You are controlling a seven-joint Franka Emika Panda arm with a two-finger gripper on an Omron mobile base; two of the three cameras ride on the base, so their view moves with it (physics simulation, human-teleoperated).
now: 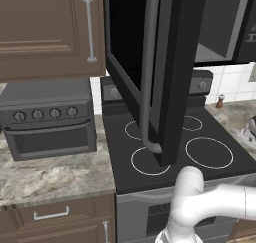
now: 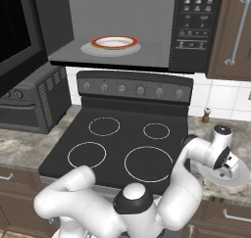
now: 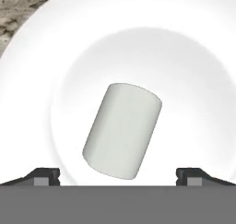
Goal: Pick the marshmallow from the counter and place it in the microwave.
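The marshmallow [image 3: 122, 131], a pale cylinder lying on its side and tilted, rests in the middle of a white plate [image 3: 193, 43] on the stretch of worktop [image 2: 215, 129] to the right of the black stovetop [image 2: 122, 139], close to that stretch's front edge. In the hand view the tool [image 3: 118, 174] looks straight down at it: the two dark fingertips [image 3: 44, 174] stand wide apart at the bottom corners, and the marshmallow lies between their lines and a little ahead of them, its lower end near the level of the tips but touching neither. The tool is spread and holds nothing. In the right base view the tool [image 2: 230, 166] hangs over the plate [image 2: 213, 176] with the arm bent out across the stovetop's front right corner; from that side the marshmallow is hidden by the hand. A mottled patch of worktop shows at the upper left corner of the hand view, beyond the plate's rim. The microwave [image 2: 196, 31] is mounted above the stovetop with its door [image 1: 150, 67] swung wide open, the long grey bar handle [image 1: 147, 72] facing the left base camera. Inside, on its grey floor, sits a red-rimmed dish [image 2: 114, 42]. A small brown shaker [image 2: 207, 115] stands at the back of the right worktop by the tiled wall, and a grey toaster oven [image 1: 47, 117] sits on the worktop left of the stovetop.
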